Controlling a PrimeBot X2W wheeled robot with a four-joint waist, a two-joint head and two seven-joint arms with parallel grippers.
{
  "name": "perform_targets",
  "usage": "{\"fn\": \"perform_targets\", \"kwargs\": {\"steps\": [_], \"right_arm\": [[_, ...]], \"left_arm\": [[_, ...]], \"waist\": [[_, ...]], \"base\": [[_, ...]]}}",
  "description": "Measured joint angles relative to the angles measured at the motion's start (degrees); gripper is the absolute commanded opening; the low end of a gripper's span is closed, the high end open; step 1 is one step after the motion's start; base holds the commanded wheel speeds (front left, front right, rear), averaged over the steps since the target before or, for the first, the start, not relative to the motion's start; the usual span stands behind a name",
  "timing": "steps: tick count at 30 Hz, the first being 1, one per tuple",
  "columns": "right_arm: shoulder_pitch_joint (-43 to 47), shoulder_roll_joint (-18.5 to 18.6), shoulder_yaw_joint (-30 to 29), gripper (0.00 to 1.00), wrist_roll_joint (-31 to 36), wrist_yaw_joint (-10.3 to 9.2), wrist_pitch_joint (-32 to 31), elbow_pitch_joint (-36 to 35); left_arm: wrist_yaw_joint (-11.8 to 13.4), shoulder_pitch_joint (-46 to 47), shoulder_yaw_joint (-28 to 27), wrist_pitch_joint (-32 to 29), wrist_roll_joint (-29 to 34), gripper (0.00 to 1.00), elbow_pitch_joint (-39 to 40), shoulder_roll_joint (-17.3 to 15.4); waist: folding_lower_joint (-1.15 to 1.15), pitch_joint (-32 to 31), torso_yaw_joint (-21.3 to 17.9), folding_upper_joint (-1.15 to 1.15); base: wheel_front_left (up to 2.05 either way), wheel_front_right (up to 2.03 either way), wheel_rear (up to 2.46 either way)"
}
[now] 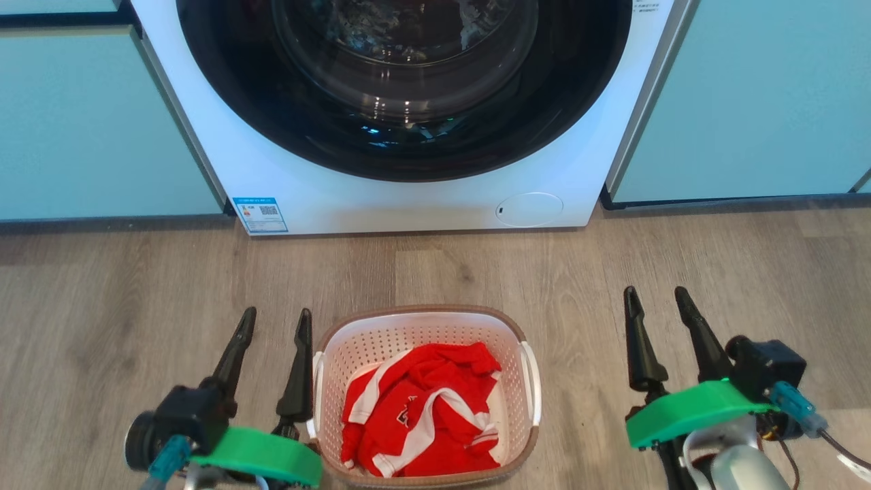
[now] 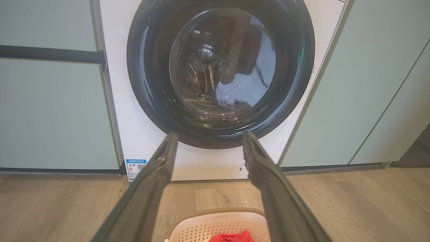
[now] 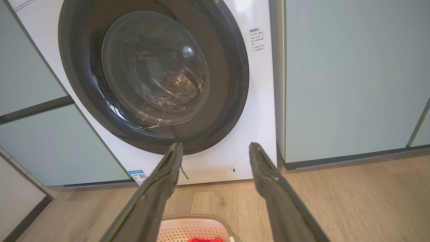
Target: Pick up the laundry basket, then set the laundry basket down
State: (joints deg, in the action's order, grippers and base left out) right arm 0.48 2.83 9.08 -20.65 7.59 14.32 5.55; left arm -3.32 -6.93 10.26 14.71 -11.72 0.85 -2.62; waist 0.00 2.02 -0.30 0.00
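In front of white front-load washer, on wood-look floor: laundry basket, upright and level, brown rim up, red-and-white garment bundled inside. Flanked by both grippers. Left gripper just beside basket's left handle, inner finger close alongside, contact not clear from this angle; fingers spread wide, nothing between them. Right gripper well apart from right handle, bare floor between; likewise spread wide, gripping nothing. Same in both wrist views: dark fingers parted, pointing toward washer door, basket's far rim low in frame beneath them.

Re step in hand: not settled by this scene. Fits either of two stages: arms lined up either side ahead of taking hold, or basket set down w/ hold let go. Basket on floor and unheld either way.

If lift to come: two-sided job, one gripper per handle, right arm w/ more ground to cover than left; handles thin, so fingers to straddle them squarely; even rise both sides to keep basket level and garment in. Risk there: lopsided hold tipping basket, or finger snagging perforated wall. If set-down done: basket already resting as task asks, nothing more needed of it
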Motion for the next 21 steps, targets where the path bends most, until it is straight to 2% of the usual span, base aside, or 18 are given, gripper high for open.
{"fn": "perform_targets", "kwargs": {"steps": [1,6,21], "right_arm": [[0.00,0.00,0.09,0.00,0.00,0.00,0.00,0.05],[1.58,-0.08,0.37,0.00,-0.29,0.00,-0.21,5.14],[2.18,-0.07,-0.30,0.00,-8.84,0.00,-1.89,5.73]], "left_arm": [[-0.02,0.00,-0.03,-0.01,-0.25,0.00,0.02,-0.01],[-0.20,-1.62,0.30,-0.12,-0.58,0.00,-5.00,0.16],[-0.26,-1.66,0.03,-1.67,-10.25,0.00,-6.09,0.00]], "waist": [[0.00,0.05,-0.06,0.00],[0.00,0.08,-0.11,0.00],[0.00,-0.15,-0.06,0.00]], "base": [[0.00,0.00,0.00],[0.00,0.00,0.00],[0.00,0.00,0.00]]}}
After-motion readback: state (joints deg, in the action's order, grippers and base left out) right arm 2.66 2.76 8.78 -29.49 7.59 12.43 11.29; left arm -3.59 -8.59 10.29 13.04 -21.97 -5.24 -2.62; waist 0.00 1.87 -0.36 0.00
